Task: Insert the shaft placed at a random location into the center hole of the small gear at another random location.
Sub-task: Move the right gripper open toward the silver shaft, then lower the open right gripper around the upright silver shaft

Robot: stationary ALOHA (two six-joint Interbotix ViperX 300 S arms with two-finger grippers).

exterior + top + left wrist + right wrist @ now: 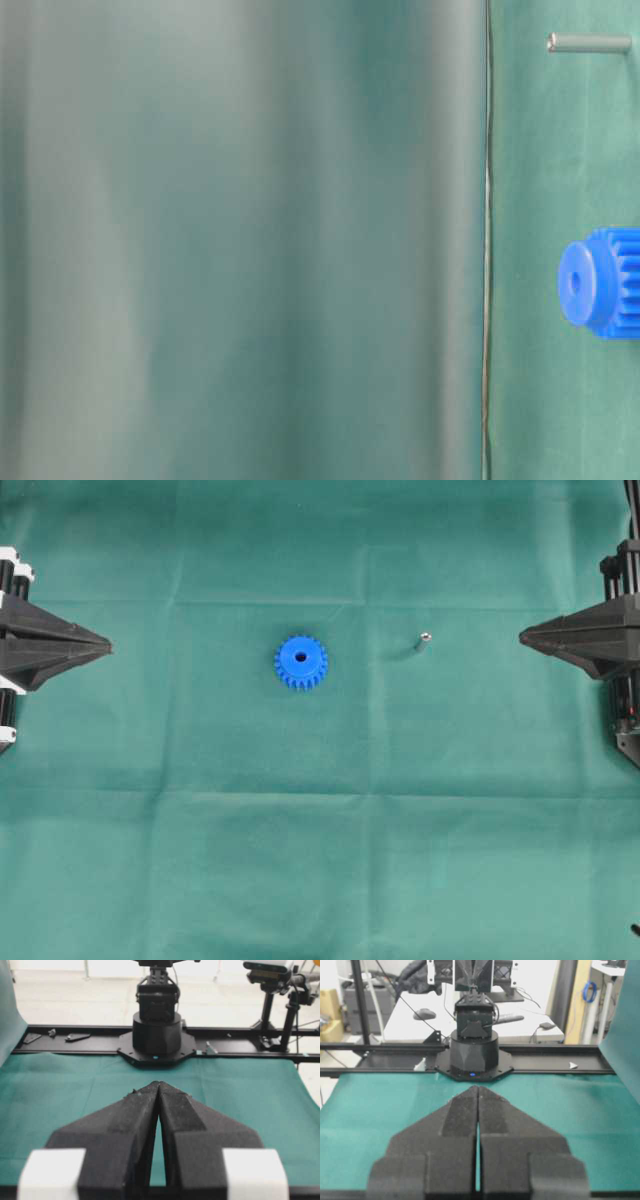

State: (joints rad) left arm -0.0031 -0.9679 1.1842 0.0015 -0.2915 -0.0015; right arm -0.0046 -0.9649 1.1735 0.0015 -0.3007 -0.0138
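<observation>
You had both arms parked at the edges of the green cloth, well back from the work. Your left gripper sat at the left side of the overhead view with its black fingers pressed tip to tip, nothing between them. Your right gripper mirrored it on the right side, its fingers likewise closed together and empty.

The small gear lay flat on the cloth between the two grippers, slightly nearer your left one, hub up, with the center hole showing dark in the middle of the hub. The shaft stood upright on the cloth between the gear and your right gripper, nearer to that gripper than to the left one, but clear of both gear and fingertips. It was well apart from the gear, not touching it.

In the table-level view the shaft and the gear both appeared at the right edge, again apart from each other.
</observation>
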